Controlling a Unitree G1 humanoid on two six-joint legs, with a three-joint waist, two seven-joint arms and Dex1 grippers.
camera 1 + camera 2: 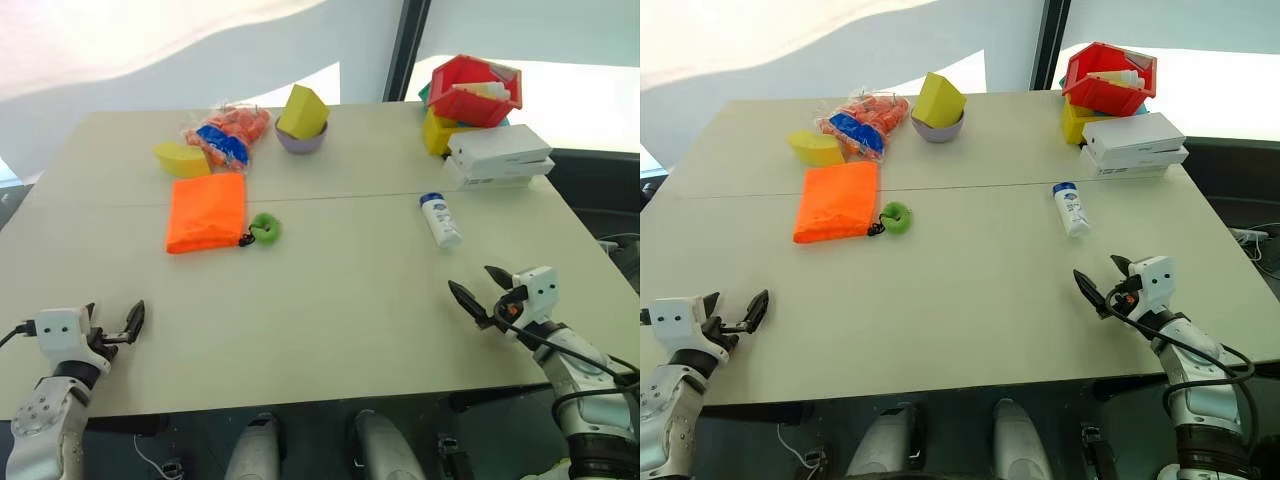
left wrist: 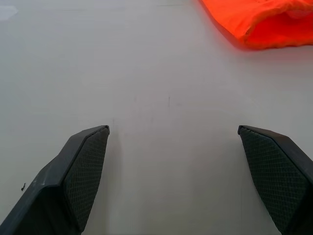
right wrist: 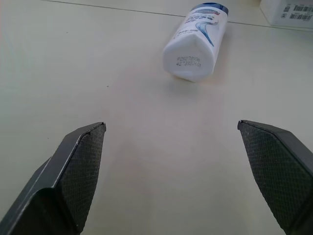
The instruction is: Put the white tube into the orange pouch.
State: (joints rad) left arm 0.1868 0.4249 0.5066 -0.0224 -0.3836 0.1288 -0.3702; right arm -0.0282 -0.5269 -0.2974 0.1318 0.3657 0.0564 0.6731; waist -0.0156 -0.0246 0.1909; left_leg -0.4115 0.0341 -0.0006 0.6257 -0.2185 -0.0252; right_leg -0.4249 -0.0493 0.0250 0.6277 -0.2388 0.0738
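Orange against the pale table [image 1: 330, 300], the pouch [image 1: 206, 211] lay flat on the robot's left side, its cord ending in a green ring [image 1: 265, 228] just beside it. White, the tube [image 1: 440, 219] lay on its side over to the right, well apart from the pouch. Both grippers, left [image 1: 112, 326] and right [image 1: 484, 291], hovered near the table's front edge, fingers spread wide, holding nothing.
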